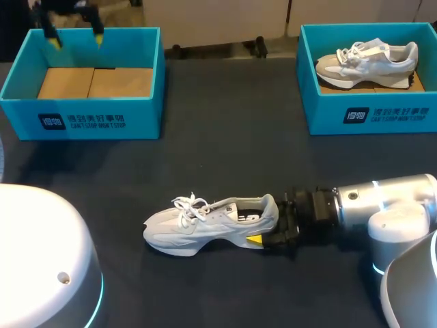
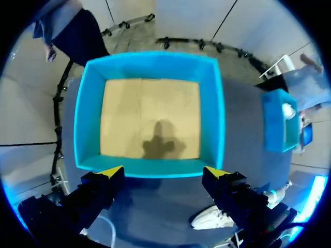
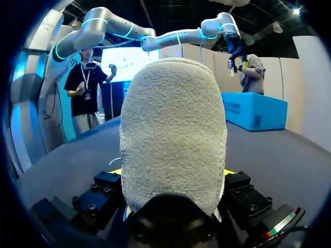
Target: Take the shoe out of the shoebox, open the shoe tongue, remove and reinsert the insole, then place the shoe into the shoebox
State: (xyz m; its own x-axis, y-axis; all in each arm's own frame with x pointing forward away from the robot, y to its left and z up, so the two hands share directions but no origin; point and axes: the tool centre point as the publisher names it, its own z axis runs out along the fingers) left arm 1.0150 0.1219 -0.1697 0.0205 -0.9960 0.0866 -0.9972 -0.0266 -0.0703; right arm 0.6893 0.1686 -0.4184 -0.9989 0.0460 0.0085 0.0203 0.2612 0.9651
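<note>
Shoe (image 1: pixel 212 222) stood on its sole near the table's (image 1: pixel 225 157) front edge, mid-width, toe leftward. Right gripper (image 1: pixel 263 225) clamped the heel, a finger on each side. Left gripper (image 1: pixel 75 39) hung spread, holding nothing, above the left box (image 1: pixel 82 119) at the far-left corner, where only a cardboard floor showed.

Judged: shoe light, upper soft, sole stiffer. Heel the firmest hold. Laces could snag.

Right box (image 1: pixel 369 113), far-right corner, held a second shoe (image 1: pixel 365 61). Working room lay between shoe and boxes. Front edge close.
</note>
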